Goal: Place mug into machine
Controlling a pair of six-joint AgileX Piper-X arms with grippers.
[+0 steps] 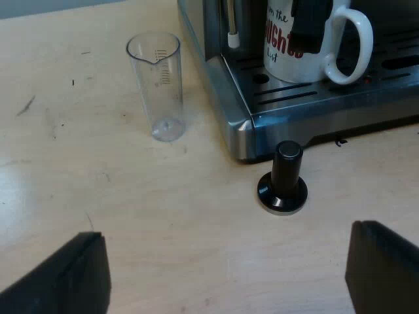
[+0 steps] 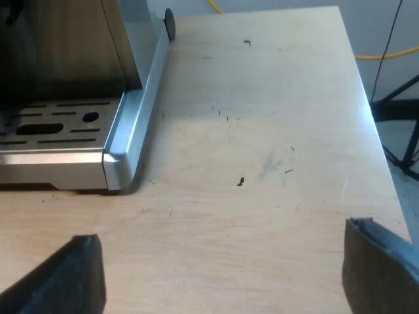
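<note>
On the drip tray (image 1: 288, 97) of the espresso machine (image 1: 204, 52), in the left wrist view, the mug (image 1: 278, 55) stands upright with its handle (image 1: 353, 46) turned away from the steam wand (image 1: 231, 29). A dark part hangs across the mug's front; I cannot tell what it is. Glazed ceramic like this is stiff, fairly heavy, slick and breakable, so I judge the handle or the rim wall to be the safest hold. A measuring glass (image 1: 160, 85) stands on the table (image 1: 98, 196) near the machine's corner, and a black-knobbed tamper (image 1: 283, 180) sits just beside that corner. The left claw (image 1: 226, 275) hovers over the table short of the tamper, fingers wide apart and holding nothing, aimed toward the machine.

In the right wrist view, the right claw (image 2: 219, 275) hangs over the table near the tray's other corner, fingers likewise spread and empty, tilted down at the wood. By my judgement the mug is already in place.
</note>
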